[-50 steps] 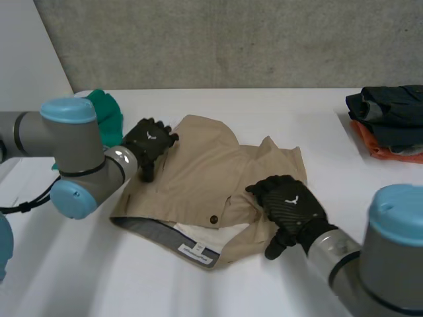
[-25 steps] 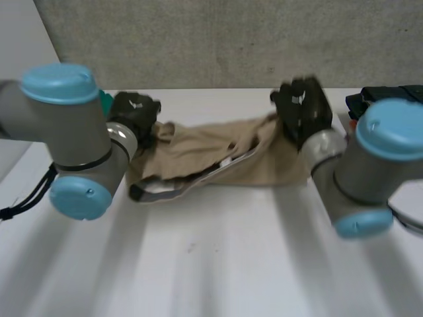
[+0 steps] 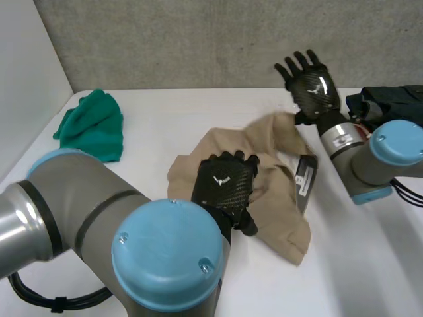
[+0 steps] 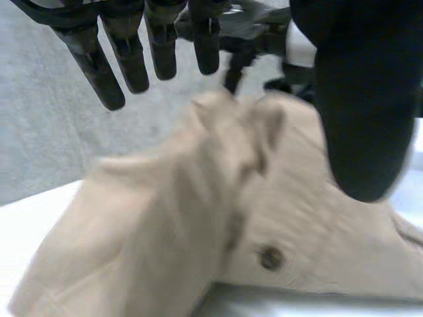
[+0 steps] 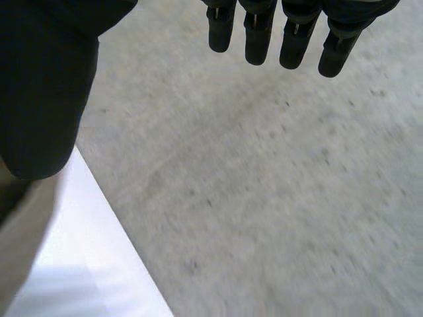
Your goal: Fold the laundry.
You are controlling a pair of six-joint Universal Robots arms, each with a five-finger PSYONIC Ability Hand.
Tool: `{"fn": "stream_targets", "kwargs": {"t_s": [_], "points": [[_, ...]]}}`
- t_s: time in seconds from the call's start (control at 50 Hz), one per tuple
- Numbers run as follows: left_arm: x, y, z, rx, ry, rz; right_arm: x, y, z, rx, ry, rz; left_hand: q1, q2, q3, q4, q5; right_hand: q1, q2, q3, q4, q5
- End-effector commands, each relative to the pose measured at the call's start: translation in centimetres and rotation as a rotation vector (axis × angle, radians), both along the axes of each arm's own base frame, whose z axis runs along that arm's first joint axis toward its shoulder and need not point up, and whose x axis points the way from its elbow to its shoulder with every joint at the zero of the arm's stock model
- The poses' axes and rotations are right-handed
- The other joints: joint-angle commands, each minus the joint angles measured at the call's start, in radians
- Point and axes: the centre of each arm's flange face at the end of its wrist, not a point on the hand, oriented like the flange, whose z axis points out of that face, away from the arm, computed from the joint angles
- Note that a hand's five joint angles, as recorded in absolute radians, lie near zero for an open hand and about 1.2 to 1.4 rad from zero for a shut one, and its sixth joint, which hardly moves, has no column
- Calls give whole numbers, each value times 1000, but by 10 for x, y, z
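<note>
A tan garment with a button lies crumpled in the middle of the white table, its grey inner waistband turned up on the right. My left hand is over the garment's left part, fingers straight and open; the tan cloth bunches up under the palm. My right hand is raised off the garment's far right corner, fingers spread, open and empty, facing the grey wall.
A green cloth lies bunched at the far left of the table. A stack of dark folded clothes sits at the far right edge, just beyond my right arm. The grey wall runs behind the table.
Half a second ago both hands held the garment stretched out at the back. Now it lies crumpled mid-table; both hands have opened, the left over it, the right lifted away.
</note>
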Motion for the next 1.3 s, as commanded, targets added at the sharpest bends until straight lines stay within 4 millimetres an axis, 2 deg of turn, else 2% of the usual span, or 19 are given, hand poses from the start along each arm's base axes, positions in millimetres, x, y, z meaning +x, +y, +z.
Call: {"fn": "stream_targets", "kwargs": {"t_s": [0.02,0.1,0.18,0.28,0.46,0.56,0.72,0.86,0.88,0.9,0.94,1.02,1.04,1.06,1.08,1.14,1.16,1.24,1.3], "points": [[42,-39,56,-94,-24,133,-39,27,86,71,-35,-183,-42,-43,-38,-33,-27,-50,-40,-35,-35,-43],[57,-47,69,-140,-86,102,-56,57,122,179,-29,-284,-42,-43,-38,-33,-27,-50,-40,-35,-35,-43],[71,-65,62,-160,-172,77,-67,87,122,371,17,-344,-36,-37,-32,-27,-21,-50,-40,-35,-35,-43],[96,-96,36,-112,-266,99,-77,124,97,681,8,-382,-18,-19,-14,-9,-3,-50,-40,-35,-35,-43],[88,-101,-48,109,-353,-58,-82,185,34,1083,-188,-369,37,36,41,46,52,-50,-40,-35,-35,-43],[79,-99,-68,141,-362,-100,-76,195,14,1138,-265,-328,64,63,68,73,79,-50,-40,-35,-35,-43],[55,-98,-78,35,-324,-126,-42,204,-17,1190,-273,-221,281,280,285,290,296,-25,-15,-10,-11,-18],[46,-107,-84,-23,-340,-20,-24,196,-41,1172,-249,-201,979,978,983,988,994,427,437,441,441,434],[46,-107,-86,-23,-348,-11,-23,194,-42,1167,-249,-205,1076,1075,1080,1085,1091,552,562,567,567,559],[45,-107,-87,-24,-354,-3,-21,191,-42,1139,-252,-214,1123,1122,1127,1132,1138,1030,1040,1045,1045,1037],[43,-108,-90,-25,-365,20,-21,185,-39,1097,-268,-233,1123,1122,1127,1132,1138,1172,1182,1187,1186,1179],[43,-108,-73,-59,-343,51,-26,170,-8,932,-302,-260,1123,1122,1127,1132,1138,1172,1182,1187,1186,1179],[44,-109,-63,-77,-327,56,-27,170,13,848,-277,-246,1123,1122,1127,1132,1138,1172,1182,1187,1186,1179],[45,-110,-51,-100,-306,65,-27,170,24,803,-252,-238,1123,1122,1127,1132,1138,1172,1182,1187,1186,1179],[49,-112,-21,-157,-258,84,-27,171,33,757,-220,-233,1123,1122,1127,1132,1138,1172,1182,1187,1186,1179],[61,-117,21,-237,-191,131,-31,171,72,553,-89,-232,1123,1122,1127,1132,1138,1172,1182,1187,1186,1179],[72,-122,49,-292,-148,170,-33,170,83,499,-60,-236,1123,1122,1127,1132,1138,1172,1182,1187,1186,1179],[99,-119,109,-412,-63,232,-34,173,120,312,78,-249,1123,1122,1127,1132,1138,1172,1182,1187,1186,1179],[108,-104,136,-462,-31,209,-35,177,150,206,123,-266,1123,1122,1127,1132,1138,1172,1182,1187,1186,1179]]}}
